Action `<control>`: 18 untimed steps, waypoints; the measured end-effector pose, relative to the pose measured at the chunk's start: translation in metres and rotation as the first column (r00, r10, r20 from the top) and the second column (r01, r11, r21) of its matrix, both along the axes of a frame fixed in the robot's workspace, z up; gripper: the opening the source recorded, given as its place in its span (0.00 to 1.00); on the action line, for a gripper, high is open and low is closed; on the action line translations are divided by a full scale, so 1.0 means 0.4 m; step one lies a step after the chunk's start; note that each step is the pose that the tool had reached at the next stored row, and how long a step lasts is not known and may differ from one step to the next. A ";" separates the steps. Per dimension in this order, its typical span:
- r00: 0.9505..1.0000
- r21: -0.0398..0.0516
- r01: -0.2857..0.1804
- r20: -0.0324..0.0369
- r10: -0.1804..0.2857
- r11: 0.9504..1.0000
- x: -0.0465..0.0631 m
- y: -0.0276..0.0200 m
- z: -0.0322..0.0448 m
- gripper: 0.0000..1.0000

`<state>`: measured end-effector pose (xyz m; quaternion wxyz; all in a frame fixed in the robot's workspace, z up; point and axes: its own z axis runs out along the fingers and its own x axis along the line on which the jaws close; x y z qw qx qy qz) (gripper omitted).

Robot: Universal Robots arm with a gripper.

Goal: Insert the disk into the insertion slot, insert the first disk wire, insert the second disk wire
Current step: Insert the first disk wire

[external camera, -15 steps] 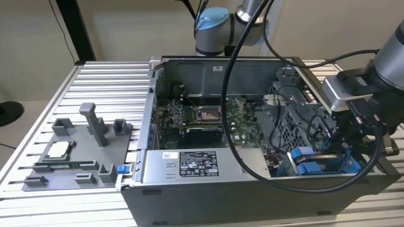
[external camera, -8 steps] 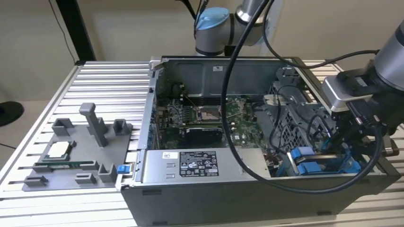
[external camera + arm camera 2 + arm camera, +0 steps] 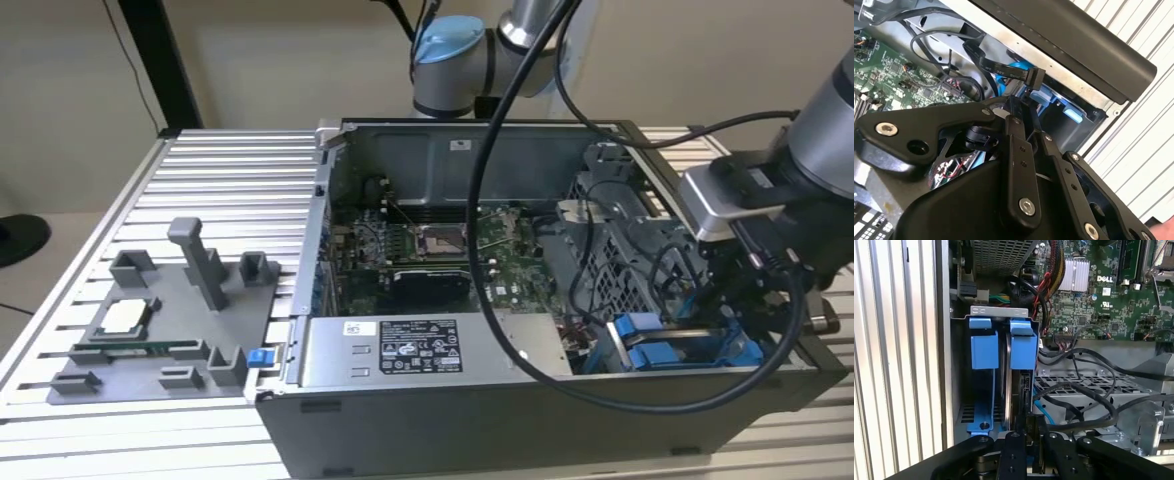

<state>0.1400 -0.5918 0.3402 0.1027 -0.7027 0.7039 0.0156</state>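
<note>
Hovering at the slot (image 3: 985, 390), the claw (image 3: 1030, 426) looks clenched, though on what I cannot tell; the disk (image 3: 1013, 385) sits edge-on inside the slot.

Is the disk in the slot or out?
In. In the first wrist view the disk stands on edge inside the slot, its end level with the neighbouring blue tab.

Soft, even light covers the ribbed silver aluminium bench (image 3: 227, 170). The open grey metal computer case (image 3: 534, 420) is dim inside. Bench slats glare white in both wrist views.
</note>
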 end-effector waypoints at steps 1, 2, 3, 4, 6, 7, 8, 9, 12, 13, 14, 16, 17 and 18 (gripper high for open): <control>1.000 0.000 0.000 0.000 0.000 1.000 0.000 -0.001 0.000 0.00; 1.000 0.000 0.000 0.000 0.000 1.000 0.000 -0.001 -0.001 0.00; 1.000 0.000 0.000 0.000 0.000 1.000 0.000 -0.001 -0.002 0.00; 1.000 0.000 0.000 0.000 0.000 1.000 0.000 -0.001 -0.003 0.00; 1.000 0.000 0.001 0.000 -0.001 1.000 0.000 -0.001 -0.006 0.00; 1.000 0.000 0.001 0.000 -0.001 1.000 0.000 -0.001 -0.007 0.00; 1.000 0.000 0.001 0.000 -0.001 1.000 0.000 -0.002 -0.007 0.00; 1.000 0.000 0.001 0.000 -0.001 1.000 0.000 -0.003 -0.008 0.00; 1.000 0.000 0.003 0.000 -0.003 1.000 0.000 -0.003 -0.011 0.00; 1.000 0.000 0.003 0.000 -0.003 1.000 0.000 -0.003 -0.013 0.00; 1.000 0.000 0.004 0.000 -0.004 1.000 0.000 -0.003 -0.014 0.00; 1.000 0.000 0.005 0.000 -0.005 1.000 0.000 -0.003 -0.018 0.00; 1.000 0.000 0.006 0.000 -0.006 1.000 0.000 -0.003 -0.020 0.00; 1.000 0.000 0.006 0.000 -0.006 1.000 0.000 -0.003 -0.023 0.00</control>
